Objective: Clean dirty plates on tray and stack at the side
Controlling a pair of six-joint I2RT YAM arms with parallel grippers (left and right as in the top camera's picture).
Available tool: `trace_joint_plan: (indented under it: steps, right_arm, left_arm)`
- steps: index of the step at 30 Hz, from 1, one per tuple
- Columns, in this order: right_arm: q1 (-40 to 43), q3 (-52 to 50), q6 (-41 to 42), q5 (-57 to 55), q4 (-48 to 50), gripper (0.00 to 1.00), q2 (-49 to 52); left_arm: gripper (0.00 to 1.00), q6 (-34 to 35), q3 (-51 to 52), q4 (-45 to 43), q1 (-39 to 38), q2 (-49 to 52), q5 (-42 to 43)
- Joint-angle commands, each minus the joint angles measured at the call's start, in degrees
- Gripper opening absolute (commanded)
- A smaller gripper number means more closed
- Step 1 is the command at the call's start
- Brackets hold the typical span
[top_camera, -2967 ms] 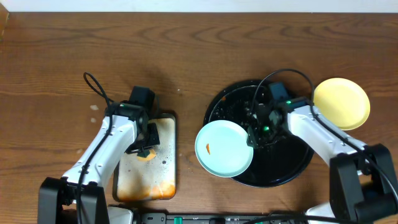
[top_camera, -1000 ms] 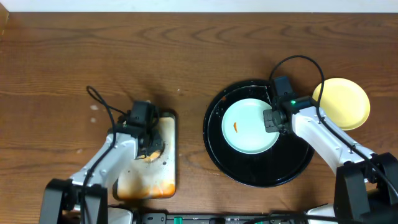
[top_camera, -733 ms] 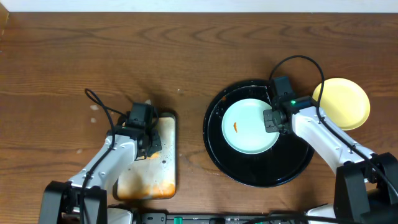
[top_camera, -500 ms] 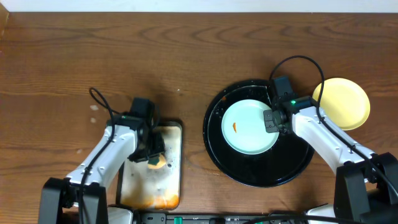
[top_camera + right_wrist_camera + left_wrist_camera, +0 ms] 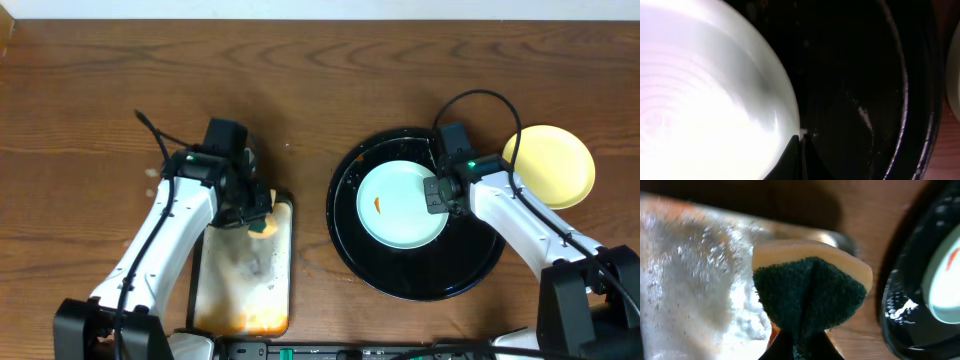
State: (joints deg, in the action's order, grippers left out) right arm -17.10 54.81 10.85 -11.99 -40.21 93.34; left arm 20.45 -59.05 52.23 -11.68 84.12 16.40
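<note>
Left jaws first: they are clamped tight on a yellow foam sponge with a dark green scouring face (image 5: pixel 263 224), and overhead it hangs right at the top right corner of the rectangular rusty metal pan (image 5: pixel 243 285). The left wrist camera gives what the overhead cannot: the sponge (image 5: pixel 810 292) is pinched from below, folded so the green side bulges toward the lens with the yellow layer arching over the top. Behind it lies the pan's wet, foamy floor (image 5: pixel 690 275).

Moving right across the brown wooden counter (image 5: pixel 320 70), there is the large round glossy black tray (image 5: pixel 470 265). A pale light-blue round plate (image 5: pixel 405 205) lies inside it, toward the upper middle, with a small orange smear left of centre. The left wrist view catches just the tray's rim (image 5: pixel 900 310) and a slice of that plate (image 5: pixel 945 287) at the far right edge.

Right jaws: pressed together at the plate's right edge. The right wrist camera puts the tips exactly where the bright plate rim (image 5: pixel 715 100) meets the tray's dark wet floor (image 5: pixel 860 75). I cannot tell whether the rim is caught between them.

Farthest right, seen whole only from overhead, a pale yellow round plate (image 5: pixel 552 165) sits on the counter just beside the tray's upper right rim.
</note>
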Motion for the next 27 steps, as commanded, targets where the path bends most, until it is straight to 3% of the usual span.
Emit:
trace_joint_plan:
  steps: [1, 4, 6, 11, 19, 27]
  right_arm:
    - [0.3, 0.7, -0.6, 3.1, -0.8, 0.01, -0.7]
    - [1.0, 0.1, 0.8, 3.9, -2.1, 0.07, -0.7]
    - [2.6, 0.0, 2.2, 6.9, -2.9, 0.22, -0.7]
    - [10.4, 0.0, -2.1, 27.8, -2.3, 0.29, -0.7]
    - [12.4, -0.2, -3.7, 26.7, -5.1, 0.29, -0.7]
    - [11.6, -3.3, -0.2, 22.8, -1.9, 0.30, -0.3]
  left_arm:
    - [0.08, -1.5, -1.3, 1.8, -0.5, 0.1, -2.6]
    - [0.08, -1.5, -1.3, 5.2, -0.5, 0.1, -9.6]
    - [0.08, -1.5, -0.5, 6.3, -0.5, 0.1, -10.9]
    - [0.08, 0.2, 6.2, 0.9, -0.5, 0.1, -10.9]
    - [0.08, 3.0, 21.4, -15.7, -0.5, 0.1, -10.9]
    - [0.08, 3.6, 23.5, -18.2, -0.5, 0.1, -10.9]
